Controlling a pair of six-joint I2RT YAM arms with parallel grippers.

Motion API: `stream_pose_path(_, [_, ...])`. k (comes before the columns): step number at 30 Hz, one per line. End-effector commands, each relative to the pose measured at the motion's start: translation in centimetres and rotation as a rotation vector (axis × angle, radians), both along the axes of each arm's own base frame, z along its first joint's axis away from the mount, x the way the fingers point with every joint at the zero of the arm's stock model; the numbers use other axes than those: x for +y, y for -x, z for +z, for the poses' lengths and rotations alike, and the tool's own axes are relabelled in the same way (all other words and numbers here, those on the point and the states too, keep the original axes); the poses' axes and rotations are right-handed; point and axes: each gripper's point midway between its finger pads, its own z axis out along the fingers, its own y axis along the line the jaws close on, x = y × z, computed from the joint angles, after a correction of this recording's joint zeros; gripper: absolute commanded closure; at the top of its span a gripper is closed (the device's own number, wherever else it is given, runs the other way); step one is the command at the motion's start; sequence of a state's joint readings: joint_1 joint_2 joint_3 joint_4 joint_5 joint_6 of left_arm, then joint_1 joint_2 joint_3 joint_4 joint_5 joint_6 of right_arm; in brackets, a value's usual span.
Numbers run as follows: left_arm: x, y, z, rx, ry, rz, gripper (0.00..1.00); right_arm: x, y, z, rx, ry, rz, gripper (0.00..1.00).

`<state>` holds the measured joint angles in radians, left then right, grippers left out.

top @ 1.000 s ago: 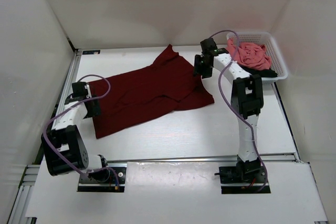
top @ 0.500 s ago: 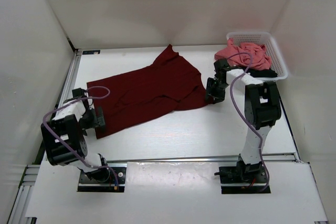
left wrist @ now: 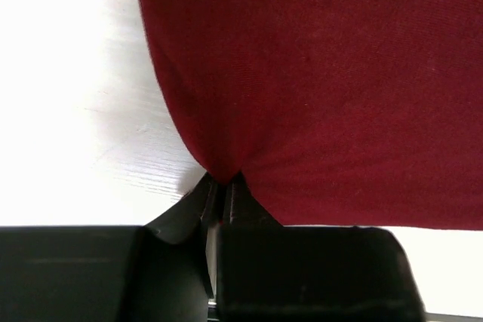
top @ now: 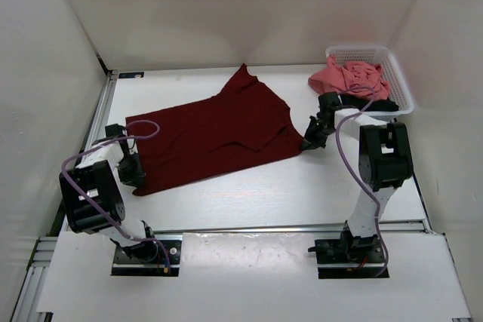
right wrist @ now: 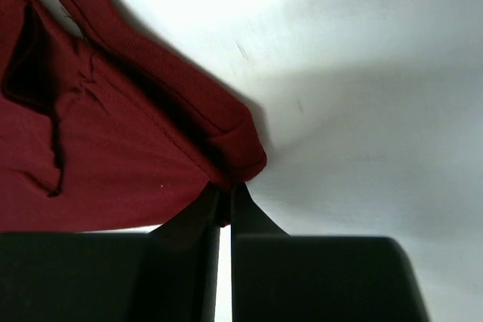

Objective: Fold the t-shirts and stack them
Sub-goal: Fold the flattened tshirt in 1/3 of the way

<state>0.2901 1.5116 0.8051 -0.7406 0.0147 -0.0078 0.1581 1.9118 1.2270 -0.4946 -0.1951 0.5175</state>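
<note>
White tabletop [top: 264, 186], boxed in by white walls [top: 226, 13], carried the dark maroon shirt [top: 215, 137], spread flat across its middle. From where I stood, the left gripper [left wrist: 223, 188] was clamped on the shirt's near left corner, the cloth drawn to a point between its jaws. The right gripper [right wrist: 225, 192] was pinched tight on the hemmed corner at the shirt's right edge. At the far right stood the white mesh basket [top: 404, 84], with the salmon pink shirt [top: 349, 77] heaped in it and spilling over its left rim, and the black shirt [top: 379, 102] underneath.
</note>
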Motion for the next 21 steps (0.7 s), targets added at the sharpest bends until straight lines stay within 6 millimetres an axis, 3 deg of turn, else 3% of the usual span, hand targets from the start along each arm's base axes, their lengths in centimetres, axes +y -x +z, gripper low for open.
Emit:
stream_pose_path(1, [1.9, -0.2, 1.5, -0.027, -0.105, 0.013, 0.90, -1.3, 3.8, 0.3, 0.065, 0.039, -0.045, 0.99])
stream_pose_path(2, [2.1, 0.1, 2.4, -0.039, -0.126, 0.018, 0.90, -1.4, 4.9, 0.6, 0.072, 0.036, -0.055, 0.99])
stream_pose_path(3, [2.3, 0.5, 2.7, -0.031, -0.142, 0.021, 0.90, -2.1, 7.8, 1.1, 0.086, 0.050, -0.072, 0.99])
stream_pose_path(5, [2.7, 2.2, 3.3, 0.007, -0.179, 0.029, 0.90, -2.6, 11.1, 1.3, 0.108, 0.048, -0.128, 0.99])
stream_pose_path(6, [2.3, 3.4, 3.9, 0.035, -0.172, 0.026, 0.90, -3.2, 14.5, 1.3, 0.123, 0.055, -0.156, 0.99])
stream_pose_path(8, [1.8, 4.9, 4.6, 0.053, -0.166, 0.024, 0.90, -3.6, 18.3, 1.3, 0.117, 0.040, -0.223, 0.99])
stream_pose_path(13, [0.8, 8.2, 4.6, 0.125, -0.146, 0.018, 0.90, -5.5, 23.3, 2.1, 0.083, 0.096, -0.396, 0.99])
stream_pose_path(15, [0.8, 9.8, 4.1, 0.173, -0.157, 0.017, 0.89, -6.0, 23.8, 2.6, 0.049, 0.090, -0.461, 0.98])
stream_pose_path(16, [0.9, 10.1, 4.0, 0.177, -0.165, 0.018, 0.87, -6.3, 24.9, 2.2, 0.076, 0.112, -0.463, 0.92])
stream_pose_path(17, [1.0, 10.5, 3.8, 0.190, -0.174, 0.018, 0.84, -6.4, 25.1, 2.2, 0.084, 0.112, -0.472, 0.79])
stream_pose_path(18, [0.8, 11.2, 3.8, 0.209, -0.169, 0.016, 0.69, -6.5, 25.5, 2.1, 0.098, 0.118, -0.472, 0.54])
stream_pose_path(19, [0.9, 11.8, 3.8, 0.225, -0.180, 0.016, 0.53, -6.5, 25.5, 2.6, 0.092, 0.122, -0.456, 0.44])
stream_pose_path(20, [1.0, 12.1, 3.9, 0.239, -0.192, 0.016, 0.35, -6.6, 25.5, 2.8, 0.097, 0.140, -0.415, 0.14])
stream_pose_path(21, [1.0, 12.3, 4.0, 0.239, -0.192, 0.016, 0.13, -6.7, 24.9, 3.5, 0.072, 0.152, -0.388, 0.07])
